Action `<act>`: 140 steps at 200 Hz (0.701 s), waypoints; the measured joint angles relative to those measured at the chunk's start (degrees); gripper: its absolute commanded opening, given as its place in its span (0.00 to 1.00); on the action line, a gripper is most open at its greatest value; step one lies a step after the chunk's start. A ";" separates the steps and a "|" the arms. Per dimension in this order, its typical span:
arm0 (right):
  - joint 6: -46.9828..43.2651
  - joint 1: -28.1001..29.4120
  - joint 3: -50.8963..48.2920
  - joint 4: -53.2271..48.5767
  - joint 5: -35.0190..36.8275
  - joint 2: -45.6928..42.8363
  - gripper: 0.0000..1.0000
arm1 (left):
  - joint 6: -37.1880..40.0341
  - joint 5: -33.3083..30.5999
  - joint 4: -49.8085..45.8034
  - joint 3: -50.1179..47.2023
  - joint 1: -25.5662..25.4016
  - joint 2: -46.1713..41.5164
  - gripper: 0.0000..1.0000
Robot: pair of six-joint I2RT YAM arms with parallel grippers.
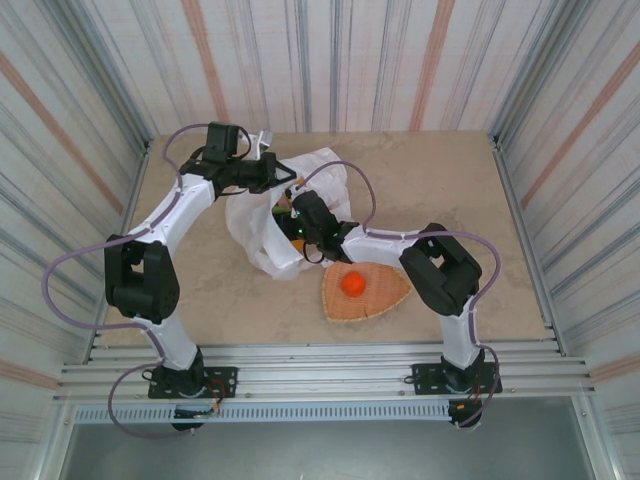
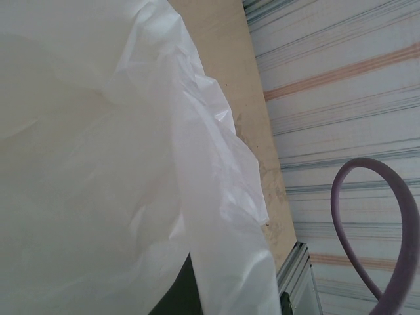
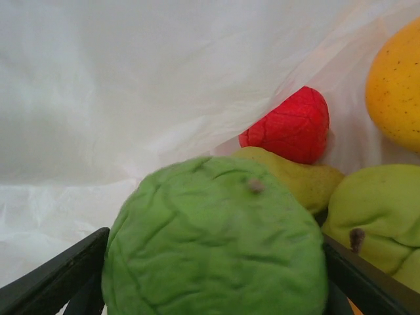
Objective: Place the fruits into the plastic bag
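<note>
The white plastic bag [image 1: 250,215] lies at the table's middle, its mouth held up by my left gripper [image 1: 275,172], which is shut on the film. In the left wrist view the bag [image 2: 98,164] drapes over a dark finger [image 2: 176,295]. My right gripper [image 1: 300,218] reaches into the bag's mouth. Inside, it [image 3: 213,262] is open around a wrinkled green fruit [image 3: 210,230], with a finger [image 3: 52,282] on each side. Beyond lie a red strawberry [image 3: 289,128], an orange fruit [image 3: 397,92] and two other green fruits [image 3: 380,210]. One orange fruit [image 1: 353,284] sits outside.
The outside orange fruit rests on a tan woven fan-shaped tray [image 1: 385,300] near the front edge, right of the bag. A purple cable [image 2: 394,230] loops beside the left wrist. Striped walls [image 1: 560,90] enclose the table on three sides.
</note>
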 measured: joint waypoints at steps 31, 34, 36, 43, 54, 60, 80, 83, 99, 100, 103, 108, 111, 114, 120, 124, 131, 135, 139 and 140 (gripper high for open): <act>0.42 -0.07 0.33 0.22 -0.72 0.02 0.87 | 0.00 0.02 0.00 0.00 0.15 0.00 0.00; 0.44 -0.07 0.33 0.20 -0.83 0.02 0.87 | 0.00 0.02 0.00 0.00 0.15 0.00 0.00; 0.42 -0.07 0.33 0.17 -0.79 0.02 0.87 | 0.00 0.02 0.00 0.00 0.15 0.00 0.00; 0.42 -0.07 0.33 0.13 -0.83 0.02 0.88 | 0.00 0.02 0.00 0.00 0.15 0.00 0.00; 0.39 -0.07 0.33 0.20 -0.98 0.00 0.89 | 0.00 0.00 0.00 0.00 0.15 0.00 0.00; 0.39 -0.07 0.33 0.20 -1.01 0.00 0.89 | 0.00 0.00 0.00 0.00 0.15 0.00 0.00; 0.39 -0.07 0.31 0.17 -0.98 -0.02 0.89 | 0.00 0.00 0.00 0.00 0.15 0.00 0.00; 0.39 -0.07 0.31 0.17 -0.98 -0.07 0.88 | 0.00 0.02 0.00 0.00 0.15 0.00 0.00; 0.39 -0.07 0.02 0.17 -1.01 -0.35 0.87 | 0.00 0.02 0.00 0.00 0.15 0.00 0.00; 0.39 -0.07 0.00 0.15 -1.01 -0.37 0.87 | 0.00 0.02 0.00 0.00 0.15 0.00 0.00; 0.39 -0.07 -0.15 0.15 -0.98 -0.52 0.87 | 0.00 0.02 0.00 0.00 0.15 0.00 0.00; 0.37 -0.07 -0.44 0.04 -0.98 -0.83 0.87 | 0.00 0.02 0.00 0.00 0.15 0.00 0.00; 0.37 -0.07 -0.66 -0.02 -0.98 -1.01 0.86 | 0.00 0.02 0.00 0.00 0.15 0.00 0.00; 0.37 -0.07 -0.87 -0.11 -0.96 -1.25 0.86 | 0.00 0.00 0.00 0.00 0.15 0.00 0.00; 0.35 -0.07 -1.36 -0.35 -0.96 -1.77 0.85 | 0.00 0.02 0.00 0.00 0.15 0.00 0.00; 0.28 -0.07 -1.73 -0.50 -0.94 -2.16 0.85 | 0.00 0.00 0.00 0.00 0.15 0.00 0.00; 0.17 -0.07 -2.25 -0.94 -0.92 -2.86 0.84 | 0.00 0.02 0.00 0.00 0.15 0.00 0.00; 0.11 -0.07 -2.56 -1.16 -0.90 -3.28 0.84 | 0.00 0.02 0.00 0.00 0.15 0.00 0.00; 0.04 -0.07 -2.86 -1.20 -0.83 -3.65 0.83 | 0.00 0.02 0.00 0.00 0.15 0.00 0.00; 0.00 -0.07 -2.99 -1.25 -0.83 -3.82 0.83 | 0.00 0.00 0.00 0.00 0.15 0.00 0.00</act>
